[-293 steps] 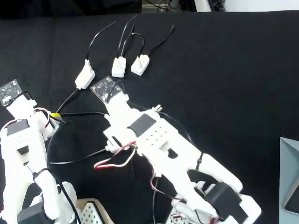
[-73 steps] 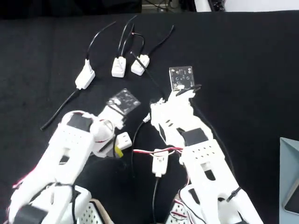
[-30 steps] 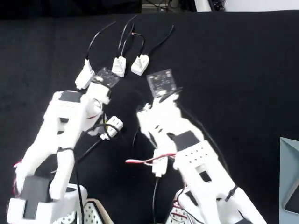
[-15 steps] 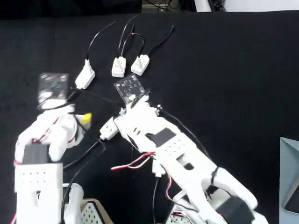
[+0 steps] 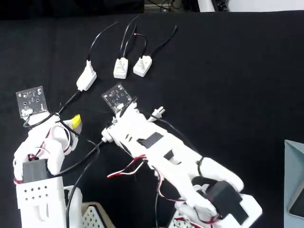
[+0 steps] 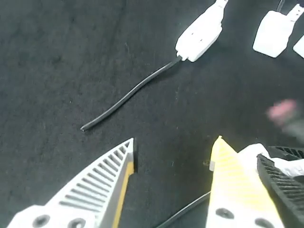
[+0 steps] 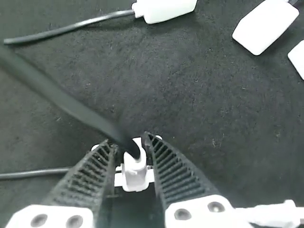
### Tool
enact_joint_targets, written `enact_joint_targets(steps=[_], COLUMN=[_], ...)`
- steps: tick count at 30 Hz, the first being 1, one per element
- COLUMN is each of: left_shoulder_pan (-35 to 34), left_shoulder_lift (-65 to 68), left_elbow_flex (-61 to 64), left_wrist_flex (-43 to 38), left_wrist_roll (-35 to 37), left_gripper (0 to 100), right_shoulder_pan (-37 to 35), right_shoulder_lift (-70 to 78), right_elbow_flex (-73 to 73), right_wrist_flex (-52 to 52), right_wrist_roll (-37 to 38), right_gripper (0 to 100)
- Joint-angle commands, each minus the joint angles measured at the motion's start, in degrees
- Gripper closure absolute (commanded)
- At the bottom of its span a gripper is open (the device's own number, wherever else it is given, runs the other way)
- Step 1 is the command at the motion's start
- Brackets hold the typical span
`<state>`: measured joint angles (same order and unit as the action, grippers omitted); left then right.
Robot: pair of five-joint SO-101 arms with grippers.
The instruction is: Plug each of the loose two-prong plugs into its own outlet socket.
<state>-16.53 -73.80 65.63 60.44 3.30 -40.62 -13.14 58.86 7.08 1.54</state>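
My right gripper (image 7: 129, 142) is shut on a small white two-prong plug (image 7: 133, 167), and the plug's black cord (image 7: 52, 97) runs off from between the fingers. In the high view this gripper (image 5: 107, 133) hovers mid-table, below the sockets. Two white outlet sockets (image 5: 120, 68) (image 5: 142, 65) with plugs seated in them lie at the back. A third socket with a plug seated in it (image 5: 86, 77) lies to their left, also seen as the joined pair (image 6: 199, 33) in the left wrist view. My left gripper (image 6: 175, 142) is open and holds nothing, its yellow tip (image 5: 75, 121) left of the right gripper.
Black cords (image 5: 78, 164) trail over the dark cloth between the two arms toward the front edge. A loose cord end (image 6: 85, 127) lies ahead of the left gripper. A grey box (image 5: 294, 180) stands at the right edge. The right half of the table is open cloth.
The left arm has moved slightly right and risen a little. The right arm has shifted slightly left, with the plug still in its fingers.
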Motion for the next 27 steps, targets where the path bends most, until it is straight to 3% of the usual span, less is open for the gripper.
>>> enact_joint_targets(steps=[1,20,27], left_shoulder_pan=[-0.5,-0.5,-0.5], left_shoulder_lift=[-0.7,-0.7,-0.7], left_elbow_flex=[-0.2,-0.2,-0.2], left_wrist_flex=[-1.1,-1.1,-1.1], left_wrist_roll=[0.7,0.7,0.7], left_gripper=[74,74,74], right_shoulder_pan=[0.4,3.0,2.9], right_shoulder_lift=[0.8,1.5,4.7], right_elbow_flex=[-3.2,-3.6,-1.9], right_wrist_flex=[-2.6,-3.0,-9.1], right_wrist_roll=[2.1,2.5,2.8], right_gripper=[98.7,98.7,98.7])
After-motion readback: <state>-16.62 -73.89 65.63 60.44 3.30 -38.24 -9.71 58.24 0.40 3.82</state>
